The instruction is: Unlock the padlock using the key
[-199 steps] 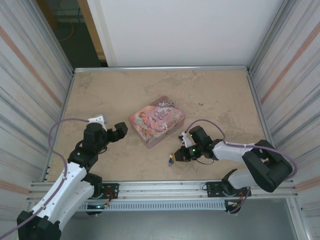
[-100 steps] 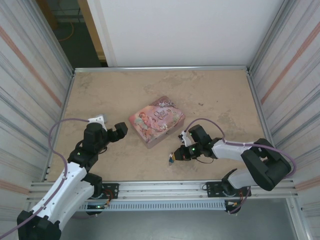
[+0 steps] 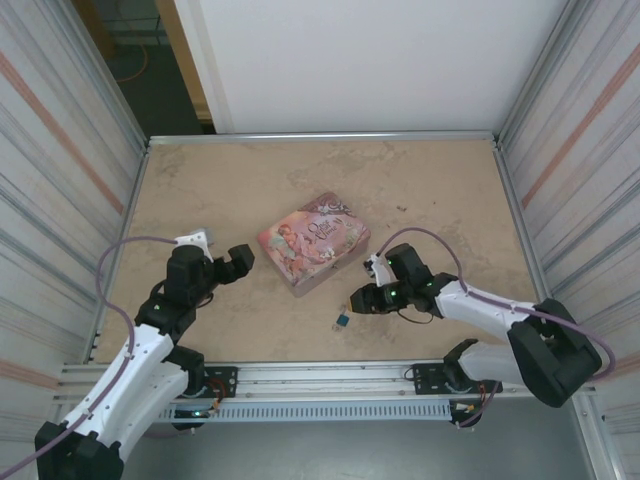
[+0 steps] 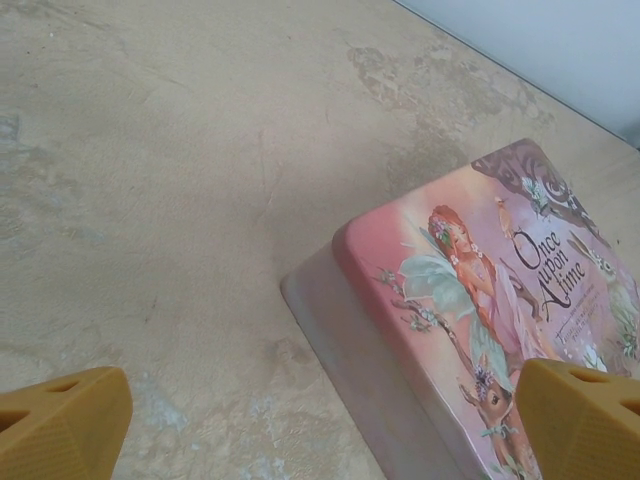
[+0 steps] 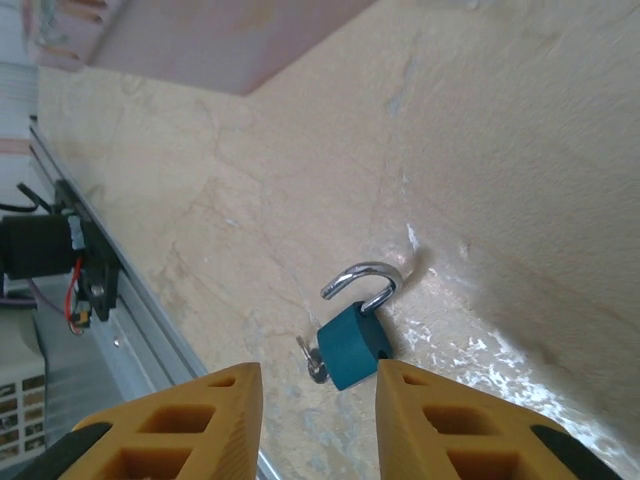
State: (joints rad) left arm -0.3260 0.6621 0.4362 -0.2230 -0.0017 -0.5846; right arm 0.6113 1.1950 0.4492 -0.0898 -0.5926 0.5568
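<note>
The padlock [image 5: 353, 346] is a small teal block lying on the table, its silver shackle [image 5: 365, 280] swung out of the body. The key [image 5: 316, 360] sticks out of its bottom end. My right gripper [image 5: 318, 415] hovers just short of it, open, with the lock lying past the gap between the yellow fingers [image 5: 190, 425] and touching neither. From above, the padlock [image 3: 342, 320] lies just left of and nearer than the right gripper [image 3: 360, 299]. My left gripper [image 3: 240, 260] is open beside the pink tin's left edge, holding nothing.
The pink illustrated tin [image 3: 313, 240] sits mid-table between the arms; its corner [image 4: 470, 290] fills the space ahead of the left gripper [image 4: 320, 440]. An aluminium rail [image 3: 330, 372] runs along the near edge close to the padlock. Corrugated walls close in both sides.
My right gripper has drawn back up and to the right, away from the padlock, which now lies free on the table. The left arm has not moved.
</note>
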